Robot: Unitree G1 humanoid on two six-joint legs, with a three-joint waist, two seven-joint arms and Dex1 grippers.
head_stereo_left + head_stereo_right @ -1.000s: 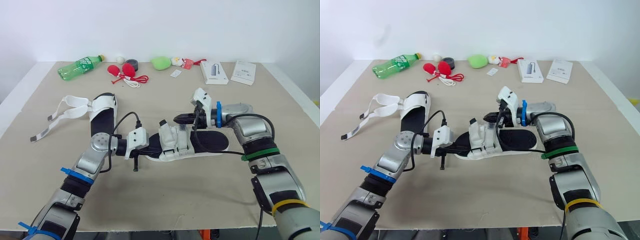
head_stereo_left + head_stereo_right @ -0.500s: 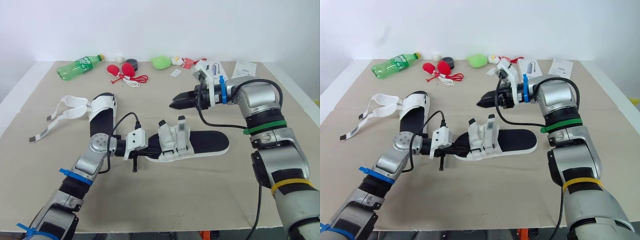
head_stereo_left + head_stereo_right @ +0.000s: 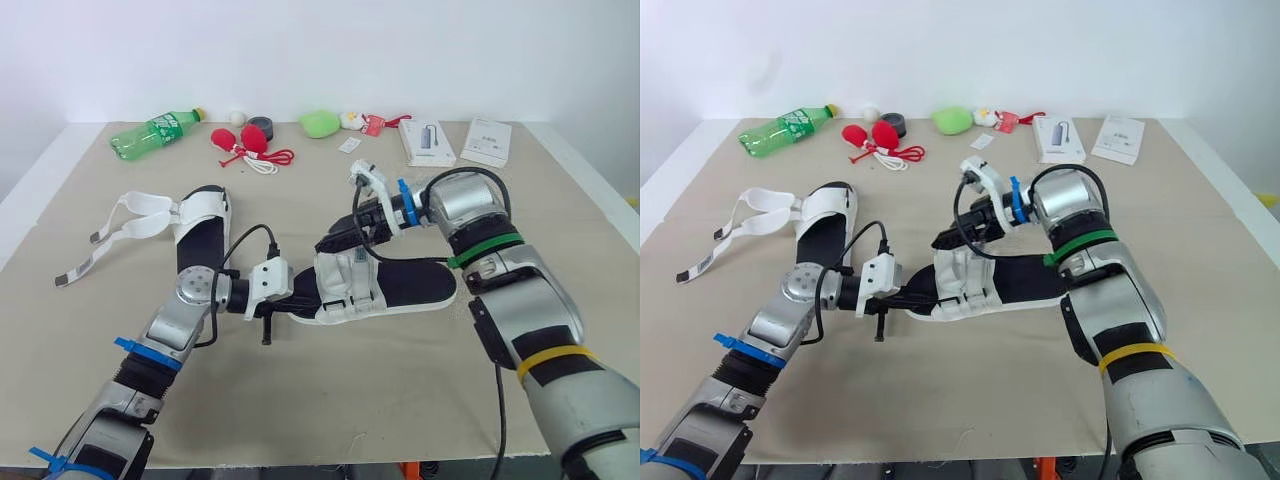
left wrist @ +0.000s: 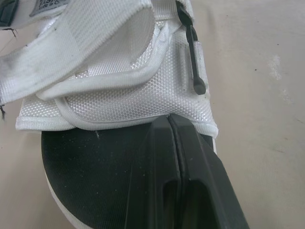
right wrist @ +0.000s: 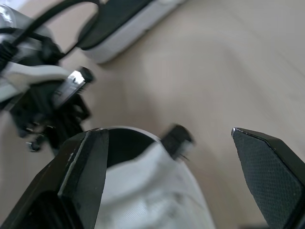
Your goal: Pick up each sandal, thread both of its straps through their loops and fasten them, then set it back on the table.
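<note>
We are seeing the left hand (image 4: pixel 169 119) with its fingers pressed flat together on the sandal's (image 3: pixel 420 285) black, grainy footbed, tips touching the rolled edge of the white mesh upper (image 4: pixel 119 95); whether they are pinching anything, we cannot tell. The right hand (image 5: pixel 167 132) is hanging wide open over that upper, holding nothing, its textured pads (image 5: pixel 267 171) flanking a blurred black tab (image 5: pixel 177 139). The sandal is lying on the beige counter (image 3: pixel 400 400) between both arms, one end partly hidden under the left hand. The other sandal (image 3: pixel 200 235) is lying beside the left arm, white straps (image 3: pixel 125 225) trailing loose.
</note>
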